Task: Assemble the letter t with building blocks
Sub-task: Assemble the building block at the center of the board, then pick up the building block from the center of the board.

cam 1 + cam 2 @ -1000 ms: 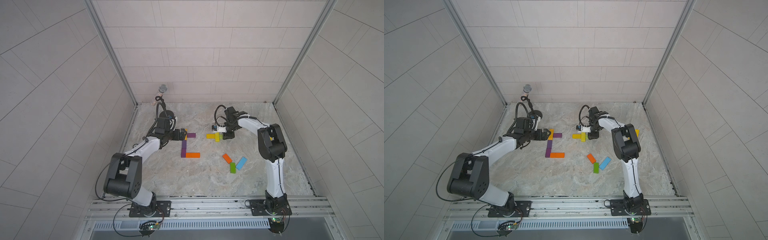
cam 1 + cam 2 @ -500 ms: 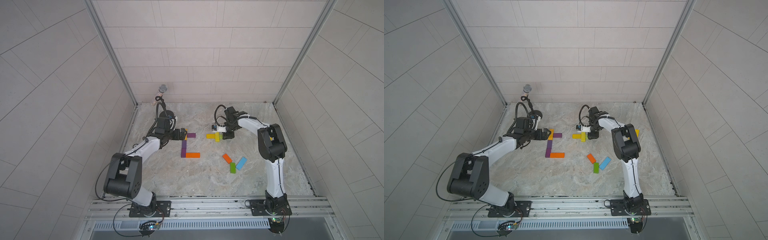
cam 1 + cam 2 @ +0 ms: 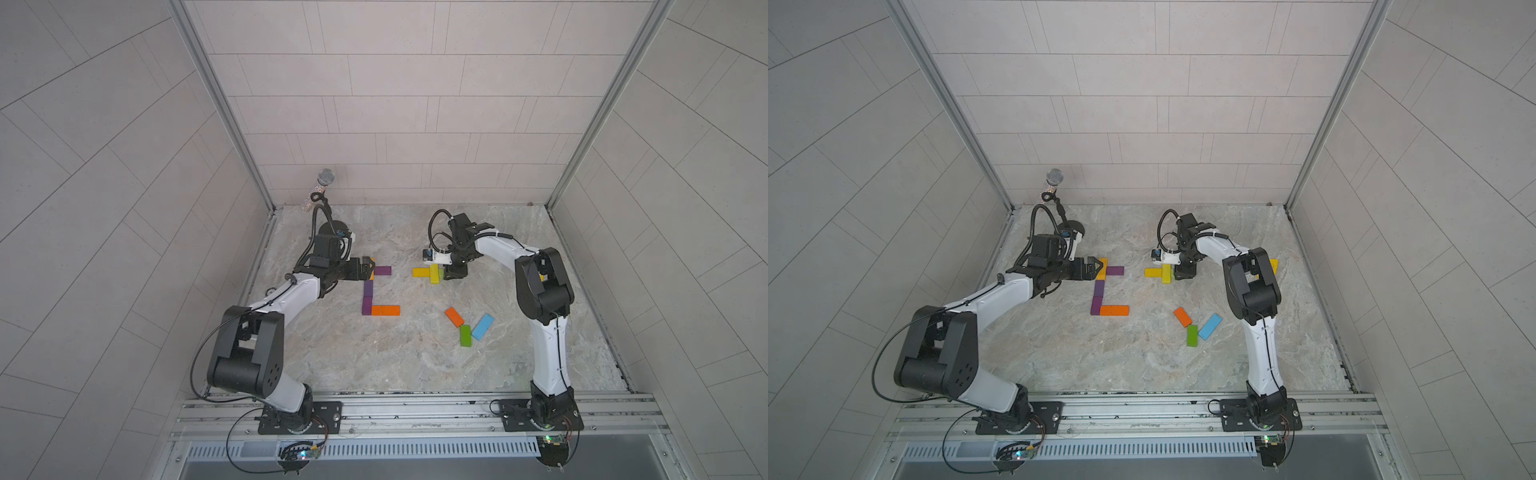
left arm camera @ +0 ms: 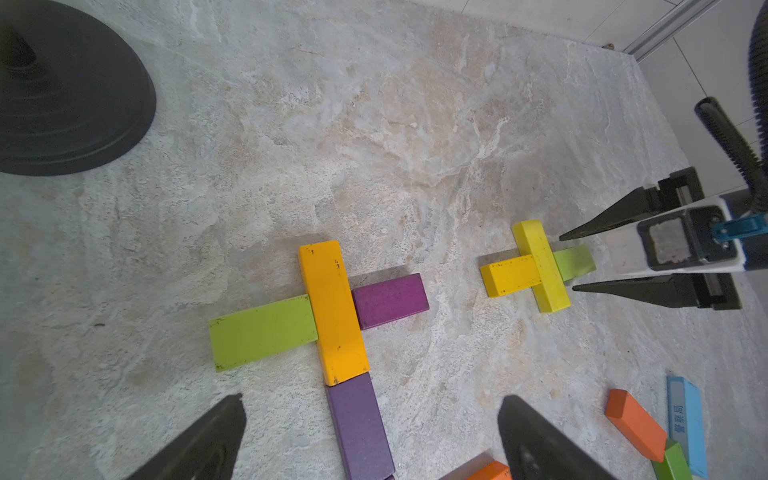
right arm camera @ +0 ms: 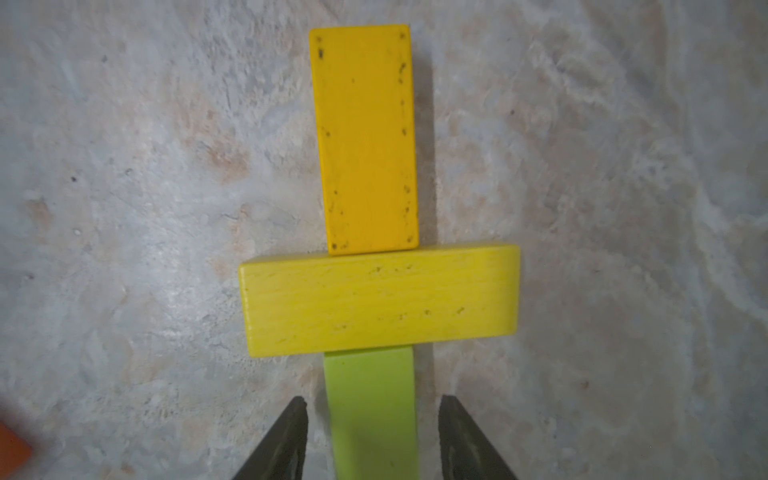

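The right hand (image 5: 372, 398) sits low over the bench (image 3: 374, 365). Its jaws are narrowly parted on either side of a lime green block (image 5: 372, 415), and a thin gap shows on each side, so it grips nothing. That block butts end-on against one long side of the lemon-yellow block (image 5: 380, 299). A golden-yellow block (image 5: 365, 137) butts against the opposite long side, and the three lie flat as a cross.

Well apart from the lemon-yellow block, to the robot's left of it, lies a second figure. It has an amber block (image 4: 332, 311) with a second lime block (image 4: 262, 332) and a purple side block (image 4: 390, 301) against its flanks. Purple stem blocks (image 3: 368, 289) run in line from the amber block's end, and an orange foot block (image 3: 385, 310) turns off at the bottom. The left hand (image 4: 371, 400) hangs over this figure, jaws spread wide and empty.

Nearer the robot's bases than the lemon-yellow block, a loose orange block (image 3: 454, 316), a dark green block (image 3: 465, 335) and a light blue block (image 3: 483, 326) lie close together.
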